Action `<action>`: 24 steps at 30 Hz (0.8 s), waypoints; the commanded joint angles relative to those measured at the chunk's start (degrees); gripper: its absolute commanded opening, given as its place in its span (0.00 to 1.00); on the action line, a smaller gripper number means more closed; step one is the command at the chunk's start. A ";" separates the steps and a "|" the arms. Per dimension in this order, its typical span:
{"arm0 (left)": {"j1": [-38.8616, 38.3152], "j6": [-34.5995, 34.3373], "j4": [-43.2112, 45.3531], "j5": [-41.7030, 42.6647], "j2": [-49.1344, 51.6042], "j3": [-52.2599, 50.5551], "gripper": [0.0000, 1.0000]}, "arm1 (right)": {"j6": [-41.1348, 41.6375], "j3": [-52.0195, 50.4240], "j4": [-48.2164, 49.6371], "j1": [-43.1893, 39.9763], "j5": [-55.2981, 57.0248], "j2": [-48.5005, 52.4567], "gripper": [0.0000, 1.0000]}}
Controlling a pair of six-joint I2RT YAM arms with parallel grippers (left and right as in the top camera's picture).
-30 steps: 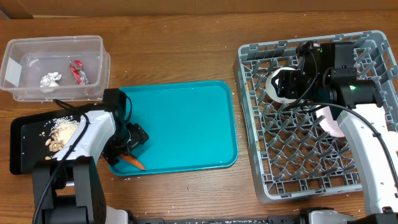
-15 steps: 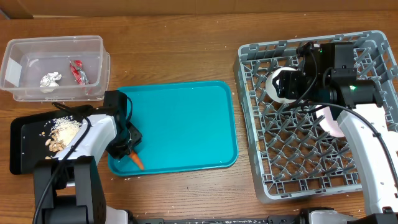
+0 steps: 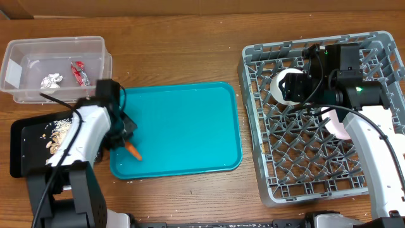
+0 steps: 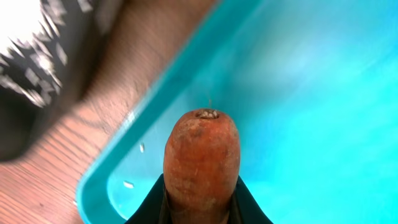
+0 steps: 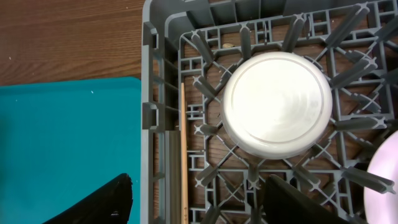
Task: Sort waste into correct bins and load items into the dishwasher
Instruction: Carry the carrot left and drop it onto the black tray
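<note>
My left gripper [image 3: 128,144] is shut on a small orange carrot [image 3: 133,151], holding it just above the left end of the teal tray [image 3: 183,120]. In the left wrist view the carrot [image 4: 202,158] sticks out from between the black fingers [image 4: 149,211], stem end forward. The clear tub [image 3: 19,69] holds a red wrapper [image 3: 79,73] and a silvery wrapper [image 3: 52,80]. The black tray [image 3: 25,158] holds rice and nut shells [image 3: 58,133]. My right gripper [image 3: 296,88] hangs open over the grey dish rack [image 3: 316,164], near an upturned white bowl [image 5: 277,102].
A chopstick [image 5: 183,155] lies along the rack's left wall. Part of a white plate [image 3: 338,126] stands in the rack under the right arm. The black tray lies just left of the teal tray, with the tub behind it.
My left gripper has closed on the carrot and carried it a little toward the back along the teal tray's left edge. The right arm has stayed still.
</note>
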 commanded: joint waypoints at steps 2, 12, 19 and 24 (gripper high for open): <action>4.66 3.02 -2.43 -1.40 -1.18 7.41 0.04 | -0.22 1.53 0.17 0.15 0.61 -0.15 0.70; 19.10 5.20 2.01 -3.82 -0.72 10.34 0.04 | -0.22 1.53 0.20 0.15 0.63 -0.15 0.70; 23.06 5.16 4.90 -4.39 1.84 10.27 0.04 | -0.22 1.53 0.20 0.15 0.61 -0.15 0.70; 23.08 5.14 7.23 -5.53 5.22 10.27 0.04 | -0.22 1.53 0.15 0.15 0.61 -0.15 0.70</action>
